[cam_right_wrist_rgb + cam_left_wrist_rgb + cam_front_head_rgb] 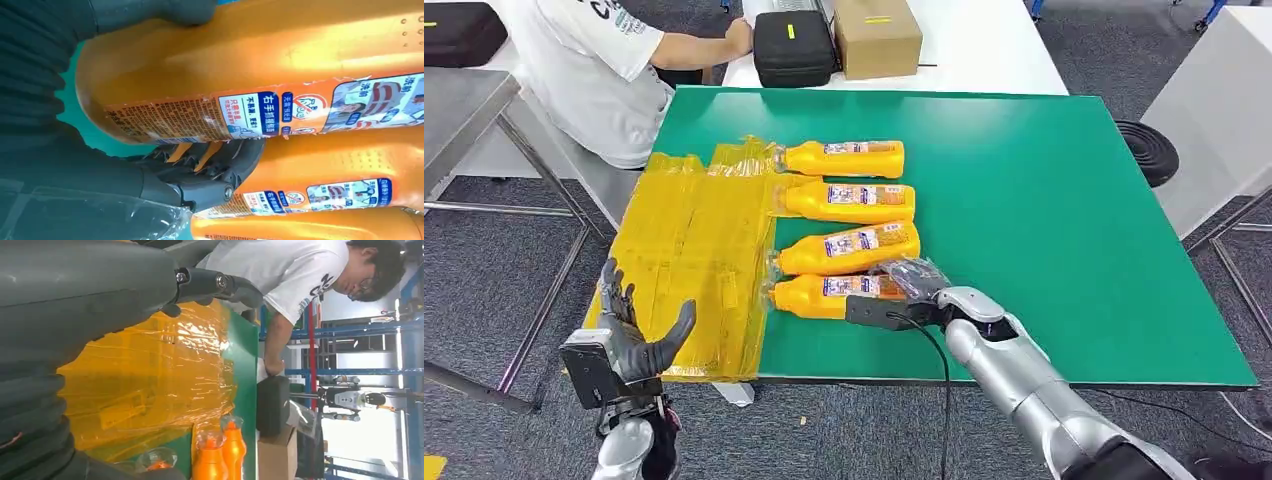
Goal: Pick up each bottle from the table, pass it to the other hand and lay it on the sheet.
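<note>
Head view: four orange detergent bottles lie in a row on the green surface, caps touching the yellow plastic sheet that covers its left edge. The right hand wraps around the base of the nearest bottle, by the front edge. The left hand hovers spread and empty off the front left corner. A person in a white shirt sits beyond the sheet.

Left wrist view: fingers spread above the sheet.

Right wrist view: fingers clasp the bottle.
</note>
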Robot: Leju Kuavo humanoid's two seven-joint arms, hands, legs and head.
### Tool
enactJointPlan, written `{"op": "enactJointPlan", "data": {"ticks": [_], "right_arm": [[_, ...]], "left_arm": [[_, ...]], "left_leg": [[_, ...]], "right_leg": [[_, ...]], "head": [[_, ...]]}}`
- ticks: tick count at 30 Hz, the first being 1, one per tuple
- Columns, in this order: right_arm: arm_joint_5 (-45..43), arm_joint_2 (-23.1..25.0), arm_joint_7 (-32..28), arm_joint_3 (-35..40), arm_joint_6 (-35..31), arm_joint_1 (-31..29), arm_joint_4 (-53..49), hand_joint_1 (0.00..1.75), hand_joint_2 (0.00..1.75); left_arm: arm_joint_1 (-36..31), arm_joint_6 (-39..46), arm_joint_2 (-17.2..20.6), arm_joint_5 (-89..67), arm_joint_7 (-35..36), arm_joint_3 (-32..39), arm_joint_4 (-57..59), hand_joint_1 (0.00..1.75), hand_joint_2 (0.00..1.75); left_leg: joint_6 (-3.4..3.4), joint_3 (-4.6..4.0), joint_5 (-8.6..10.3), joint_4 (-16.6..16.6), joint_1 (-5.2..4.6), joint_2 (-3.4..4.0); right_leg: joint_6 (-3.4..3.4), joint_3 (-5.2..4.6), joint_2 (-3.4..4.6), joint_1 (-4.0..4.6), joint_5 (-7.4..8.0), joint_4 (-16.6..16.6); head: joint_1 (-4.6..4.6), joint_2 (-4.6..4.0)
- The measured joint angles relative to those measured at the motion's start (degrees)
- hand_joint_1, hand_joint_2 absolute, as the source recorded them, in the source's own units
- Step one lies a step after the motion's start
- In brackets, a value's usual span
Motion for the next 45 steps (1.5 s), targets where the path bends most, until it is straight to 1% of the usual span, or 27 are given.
{"op": "enactJointPlan", "data": {"ticks": [3,7,9,11,19,21,22,26,39,45], "right_arm": [[-2.69,0.11,-4.01,-0.15,-2.17,0.48,0.02,1.75,1.75],[-7.62,1.14,-12.40,-1.55,-5.04,3.22,-2.01,1.75,1.75],[-10.18,1.55,-18.32,-2.64,-6.55,4.41,-4.32,1.75,1.75],[-11.83,2.54,-21.68,-3.85,-7.52,5.24,-6.45,1.75,1.75],[-12.79,5.24,-23.10,-8.22,-10.08,9.49,-13.25,1.75,1.75],[-13.09,6.38,-24.02,-9.72,-11.61,12.12,-15.68,1.75,1.75],[-13.07,6.84,-24.13,-10.41,-12.20,13.44,-16.88,1.75,1.75],[-12.96,7.82,-24.13,-12.89,-12.78,16.10,-18.69,1.75,1.75],[-12.72,8.83,-23.89,-14.51,-13.03,16.77,-19.39,1.75,1.75],[-12.59,9.14,-23.15,-15.08,-13.51,17.65,-19.37,1.75,1.75]], "left_arm": [[0.00,0.02,0.00,0.20,-0.02,0.00,0.22,0.00,1.75],[-0.01,-0.02,-0.09,0.41,-0.28,-0.02,0.59,0.00,1.75],[-0.07,-0.15,-0.31,0.41,-0.61,-0.02,0.85,0.00,1.75],[-0.26,-0.20,-0.46,0.44,-0.83,0.00,0.98,0.00,1.75],[-0.82,-0.39,-0.63,0.68,-1.07,1.20,0.98,0.00,1.75],[-0.58,-0.42,-0.85,1.83,-1.24,1.18,0.94,0.00,1.75],[-0.42,-0.39,-0.85,2.91,-1.36,1.22,0.87,0.00,1.75],[-0.32,-0.39,-0.81,5.98,-1.55,2.25,0.33,0.00,1.75],[-0.38,-0.39,-0.85,7.91,-1.55,3.10,-0.15,0.00,1.75],[-0.08,-2.67,-0.90,15.11,-1.38,3.83,-0.59,0.00,1.75]], "left_leg": [[0.00,0.01,0.00,0.00,0.00,0.00],[0.00,-0.04,0.00,0.00,0.00,-0.01],[0.00,-0.06,0.00,0.00,0.01,-0.01],[-0.02,-0.05,-0.02,0.00,0.01,0.00],[-0.02,-0.06,-0.02,0.00,0.01,-0.05],[-0.02,-0.07,-0.02,0.00,0.02,-0.07],[-0.02,-0.09,-0.02,0.00,0.01,-0.08],[-0.03,-0.11,-0.04,0.00,0.02,-0.07],[-0.02,-0.09,-0.02,0.00,0.01,-0.05],[-0.03,-0.10,-0.03,-0.01,0.02,-0.05]], "right_leg": [[0.00,0.01,0.00,0.00,0.00,0.00],[0.00,-0.04,-0.01,0.00,0.00,0.02],[0.00,-0.05,-0.01,0.01,-0.01,0.02],[0.00,-0.06,0.00,0.01,-0.01,0.02],[0.00,-0.06,-0.03,0.00,-0.03,0.01],[0.00,-0.04,-0.05,0.01,-0.05,0.01],[0.00,-0.05,-0.06,0.01,-0.05,0.01],[-0.01,-0.07,-0.05,0.01,-0.06,0.01],[0.00,-0.07,-0.05,0.01,-0.04,0.01],[-0.01,-0.08,-0.05,0.01,-0.05,0.01]], "head": [[0.00,0.00],[-0.04,0.00],[0.00,0.00],[-0.04,0.00],[-0.02,0.00],[0.07,0.00],[-0.04,0.00],[0.00,0.00],[0.00,0.00],[0.00,0.00]]}}
